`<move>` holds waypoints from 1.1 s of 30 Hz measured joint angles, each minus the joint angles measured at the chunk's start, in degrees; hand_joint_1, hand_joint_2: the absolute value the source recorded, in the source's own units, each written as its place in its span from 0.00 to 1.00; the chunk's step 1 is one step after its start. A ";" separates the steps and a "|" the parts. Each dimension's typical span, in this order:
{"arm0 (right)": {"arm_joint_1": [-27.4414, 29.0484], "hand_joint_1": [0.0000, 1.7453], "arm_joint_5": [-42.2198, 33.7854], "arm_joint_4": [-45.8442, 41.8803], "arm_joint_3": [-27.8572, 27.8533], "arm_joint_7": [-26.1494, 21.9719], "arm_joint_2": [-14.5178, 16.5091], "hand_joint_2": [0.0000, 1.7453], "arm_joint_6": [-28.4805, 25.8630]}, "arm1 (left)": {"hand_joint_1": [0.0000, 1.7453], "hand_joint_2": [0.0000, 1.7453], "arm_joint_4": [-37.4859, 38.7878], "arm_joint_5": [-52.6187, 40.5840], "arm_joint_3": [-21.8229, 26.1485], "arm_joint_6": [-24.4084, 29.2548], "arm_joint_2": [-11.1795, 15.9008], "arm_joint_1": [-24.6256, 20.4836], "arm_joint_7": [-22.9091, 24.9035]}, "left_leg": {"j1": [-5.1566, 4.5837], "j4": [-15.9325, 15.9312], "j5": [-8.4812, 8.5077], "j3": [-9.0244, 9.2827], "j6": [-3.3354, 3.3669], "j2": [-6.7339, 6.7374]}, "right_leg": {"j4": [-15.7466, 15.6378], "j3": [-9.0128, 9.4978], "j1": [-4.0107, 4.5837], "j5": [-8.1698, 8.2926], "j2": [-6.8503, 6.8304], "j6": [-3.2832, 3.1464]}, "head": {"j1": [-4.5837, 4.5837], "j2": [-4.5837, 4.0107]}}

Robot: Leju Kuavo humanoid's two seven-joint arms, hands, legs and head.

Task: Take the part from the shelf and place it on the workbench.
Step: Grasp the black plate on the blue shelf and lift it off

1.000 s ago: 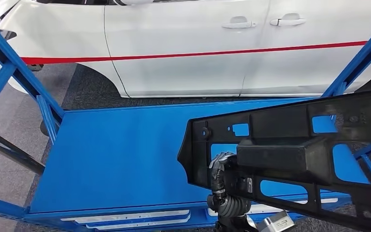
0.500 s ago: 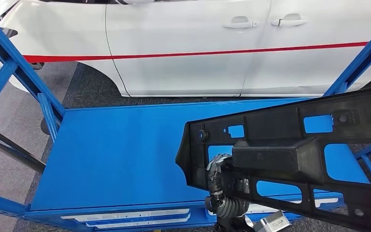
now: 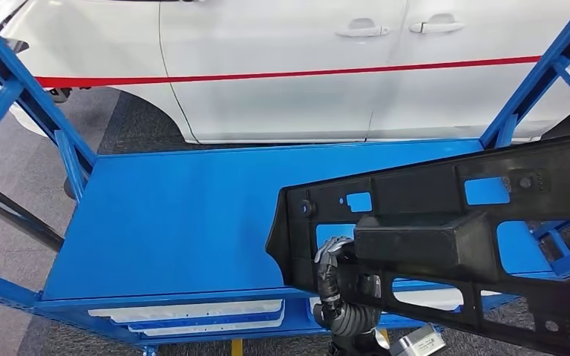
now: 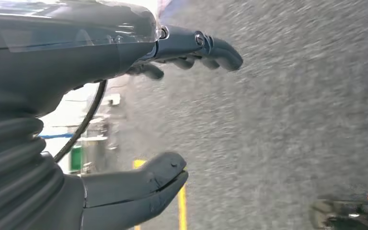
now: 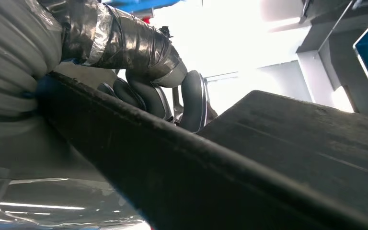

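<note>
From the head view, the right hand [image 3: 334, 263] grips a long black plastic part [image 3: 445, 237], held above the near right of the blue surface [image 3: 185, 222]; the part's far end runs off the picture's right edge and hides most of the hand. A white car [image 3: 282, 67] stands behind. In the left wrist view, the left hand [image 4: 124, 120] hangs over blurred grey floor [image 4: 292, 105], fingers [image 4: 211, 48] spread and holding nothing. In the right wrist view, the dark part [image 5: 249, 163] covers the palm; taped fingers [image 5: 139, 52] curl over its edge.
</note>
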 joint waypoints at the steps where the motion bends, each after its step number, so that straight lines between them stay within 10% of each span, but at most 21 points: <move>1: -0.01 1.00 0.01 0.01 0.02 -0.04 0.01 1.00 0.18 | 0.00 1.00 0.00 -0.08 0.02 -0.01 0.01 -0.02 0.04 | -0.21 -0.01 0.43 -0.20 0.14 -0.01 | -0.20 0.04 -0.05 0.43 -0.05 0.39 | -0.01 0.00; 3: 0.01 1.00 0.08 0.01 0.04 -0.15 -0.01 1.00 0.48 | 0.00 1.00 0.00 -0.18 0.08 -0.02 -0.01 0.04 0.13 | -0.08 -0.48 1.69 -0.65 0.70 0.14 | -0.33 -0.09 -0.16 0.70 0.06 1.07 | -0.01 0.00; 8: 0.12 1.00 0.12 0.03 0.05 -0.57 -0.10 1.00 0.74 | 0.00 1.00 0.00 -0.45 0.48 -0.05 0.04 0.02 0.21 | 0.29 -0.80 5.07 -4.11 1.77 0.79 | 11.95 -3.11 -0.53 -10.78 0.33 2.15 | 0.02 0.00; 10: 0.15 1.00 0.10 0.06 0.05 -0.61 -0.12 1.00 0.78 | 0.00 1.00 0.00 -0.45 0.62 -0.07 0.04 0.04 0.24 | 0.32 -0.18 6.10 -6.03 1.52 0.86 | 14.54 -1.88 -0.62 -10.54 0.32 2.43 | 0.02 0.00; 14: 0.15 1.00 0.22 0.07 0.09 -0.71 -0.12 1.00 0.84 | 0.00 1.00 0.00 -0.45 0.91 -0.08 -0.04 0.01 0.26 | 0.35 1.68 7.33 -9.05 0.56 0.77 | 2.01 8.15 -0.56 -7.63 0.38 2.02 | 0.01 0.00; 18: 0.15 1.00 0.36 0.07 0.24 -0.85 -0.11 1.00 0.85 | 0.00 1.00 0.00 -0.48 1.06 -0.08 0.01 0.08 0.29 | 0.35 2.12 8.43 -9.81 -0.88 0.60 | -1.19 8.83 -0.29 -7.59 0.41 0.16 | 0.01 0.01; 24: 0.13 1.00 0.71 0.09 0.38 -0.85 -0.10 1.00 0.95 | 0.00 1.00 0.00 -0.55 1.11 -0.08 0.03 0.07 0.32 | 0.70 16.41 -3.41 -13.18 -2.23 0.45 | -1.21 4.09 -0.11 -3.60 0.10 -1.62 | -0.03 0.00; 26: 0.13 1.00 0.85 0.09 0.40 -0.78 -0.10 1.00 1.21 | 0.00 1.00 0.00 -0.61 1.11 -0.11 0.06 0.04 0.32 | 0.65 16.41 -1.23 -10.71 -1.95 0.44 | -0.96 2.32 0.14 -2.35 0.05 -1.58 | -0.04 0.00; 30: -0.03 1.00 -0.85 0.11 0.44 -0.64 -0.11 1.00 2.87 | 0.00 1.00 -0.05 -0.85 1.11 -0.22 0.38 -0.09 0.23 | 0.03 1.07 0.56 0.82 -0.13 -0.69 | -0.73 0.22 0.40 0.05 0.39 -0.90 | -0.02 0.00; 33: -0.24 1.00 -1.96 0.17 0.44 -0.64 -0.14 1.00 3.70 | 0.00 1.00 -0.05 -1.05 1.11 -0.32 0.43 -0.14 0.08 | -0.26 -2.10 0.97 1.69 0.52 -0.56 | -1.28 -0.03 0.16 1.69 0.51 0.16 | -0.12 0.00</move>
